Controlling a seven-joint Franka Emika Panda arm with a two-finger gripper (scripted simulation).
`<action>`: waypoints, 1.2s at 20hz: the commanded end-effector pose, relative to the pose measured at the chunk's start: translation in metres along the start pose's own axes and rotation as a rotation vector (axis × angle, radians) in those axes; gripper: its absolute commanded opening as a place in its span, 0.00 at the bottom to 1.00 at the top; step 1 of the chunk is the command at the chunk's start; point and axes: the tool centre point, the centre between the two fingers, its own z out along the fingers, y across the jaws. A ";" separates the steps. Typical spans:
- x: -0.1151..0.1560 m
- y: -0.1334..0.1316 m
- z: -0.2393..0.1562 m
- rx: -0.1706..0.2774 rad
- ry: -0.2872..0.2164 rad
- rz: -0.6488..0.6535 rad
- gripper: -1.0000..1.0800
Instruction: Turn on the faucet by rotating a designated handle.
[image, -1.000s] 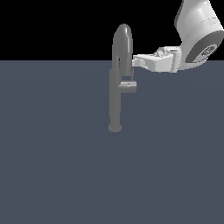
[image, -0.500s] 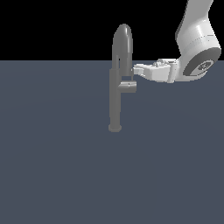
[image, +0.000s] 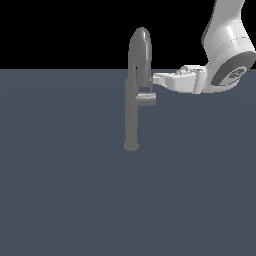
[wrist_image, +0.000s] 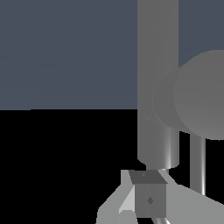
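The faucet (image: 131, 117) is a tall grey column on a small round base, with a high arched spout (image: 140, 40). The handle (image: 146, 100) is a short grey cylinder jutting from the column toward the exterior view's right. My gripper (image: 154, 78) comes in from the exterior view's right. Its tips are next to the spout's lower end, just above the handle. The fingers look shut with nothing between them. In the wrist view the gripper (wrist_image: 148, 199) sits close to the column (wrist_image: 157, 78), and the handle's round end (wrist_image: 201, 94) is large beside it.
A flat dark grey-blue surface (image: 75, 190) spreads around the faucet. My white arm (image: 227, 55) reaches in from the exterior view's upper right. Behind everything is black.
My gripper has come down a little from beside the spout's lower part to just above the handle. The arm has lowered with it. The handle has barely moved, if at all.
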 end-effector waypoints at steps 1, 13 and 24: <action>-0.003 0.006 0.000 0.000 0.000 0.000 0.00; -0.006 0.030 0.000 0.002 0.001 0.000 0.00; -0.003 0.052 0.000 0.004 0.004 -0.007 0.00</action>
